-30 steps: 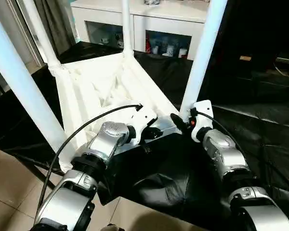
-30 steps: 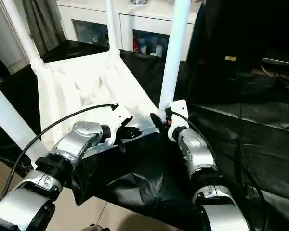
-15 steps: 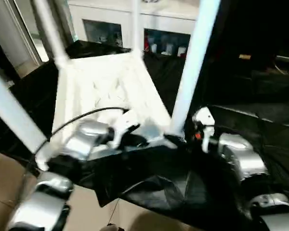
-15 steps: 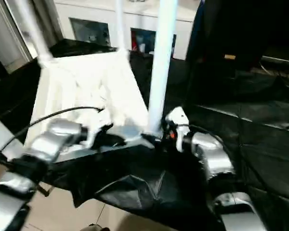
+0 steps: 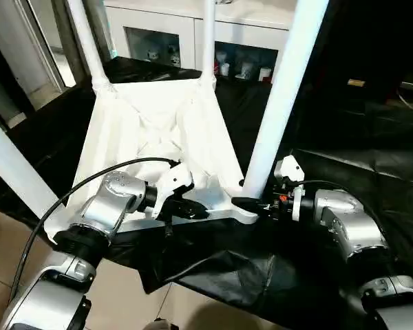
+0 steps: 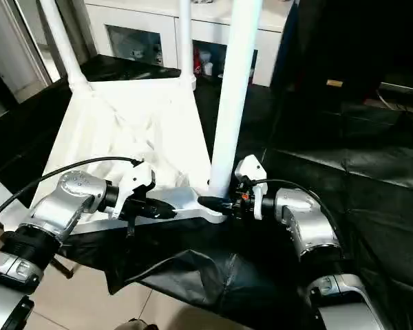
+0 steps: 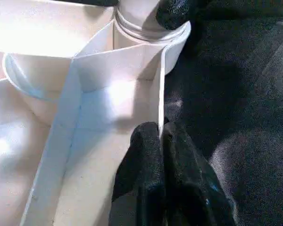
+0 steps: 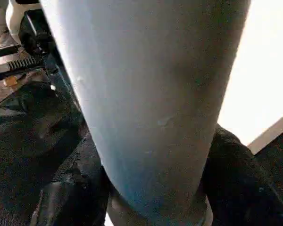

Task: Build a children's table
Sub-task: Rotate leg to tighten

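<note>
The children's table (image 5: 158, 124) lies upside down on black cloth, all white, ribbed underside up, with its legs standing upward. My left gripper (image 5: 196, 210) is at the table's near rim, and in the left wrist view its black fingers (image 7: 146, 155) are shut on the thin rim wall (image 7: 160, 113). My right gripper (image 5: 251, 203) is at the base of the near right leg (image 5: 279, 103), beside the corner socket. The right wrist view has one black finger (image 8: 75, 188) on each side of that leg (image 8: 151, 94), both pressed against it.
Three more legs rise at the far left (image 5: 86, 41), far right (image 5: 208, 34) and near left (image 5: 14, 172). A white glass-door cabinet (image 5: 158, 34) stands behind. Crumpled black cloth (image 5: 261, 275) covers the work surface, which ends just before tiled floor (image 5: 7, 261).
The table has shifted. My right gripper has come down to the foot of the near right leg and its fingers have narrowed around it. My left gripper has stayed on the rim.
</note>
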